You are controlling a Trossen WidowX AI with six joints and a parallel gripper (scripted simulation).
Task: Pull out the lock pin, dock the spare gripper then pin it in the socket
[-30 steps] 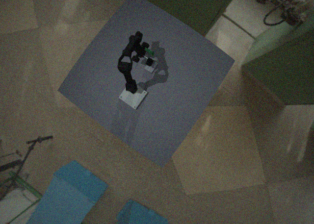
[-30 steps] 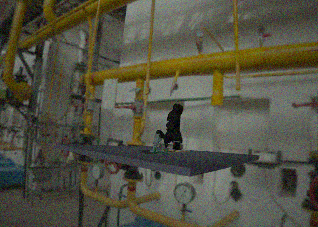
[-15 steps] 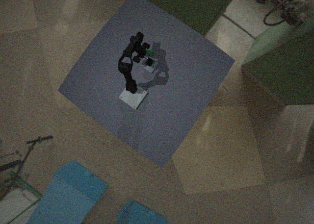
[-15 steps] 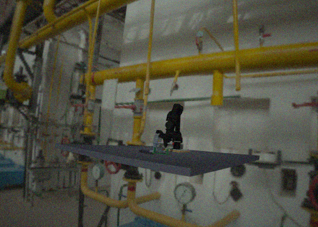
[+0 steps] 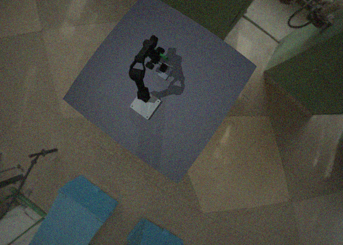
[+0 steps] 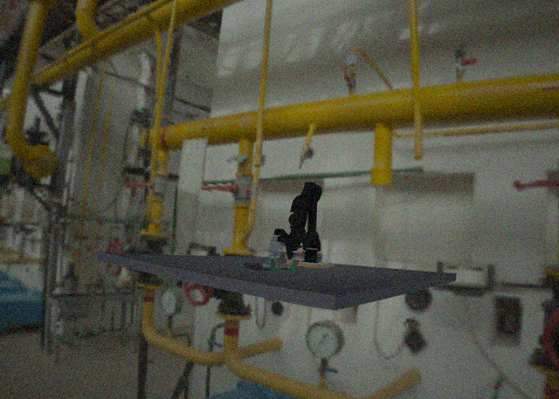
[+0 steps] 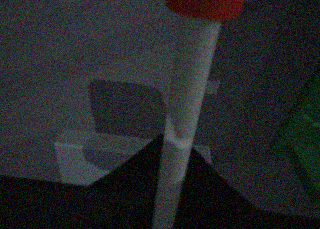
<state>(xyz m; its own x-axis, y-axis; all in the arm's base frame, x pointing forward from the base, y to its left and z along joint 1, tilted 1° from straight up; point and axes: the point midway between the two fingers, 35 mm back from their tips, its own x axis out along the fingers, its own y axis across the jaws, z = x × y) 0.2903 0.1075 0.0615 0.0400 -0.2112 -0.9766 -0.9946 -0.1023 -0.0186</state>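
Red cap [image 7: 206,1] cut off by the wrist view's top edge — green part [image 7: 302,134] cropped at right, pale shaft's [image 7: 190,84] lower end cut off

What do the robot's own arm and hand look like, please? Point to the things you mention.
The arm [image 5: 136,74] [image 6: 312,209] is matte black, with chunky joints and a triangular opening through one link. In the wrist view, the hand's black fingers taper to points. No markings or cables can be made out.
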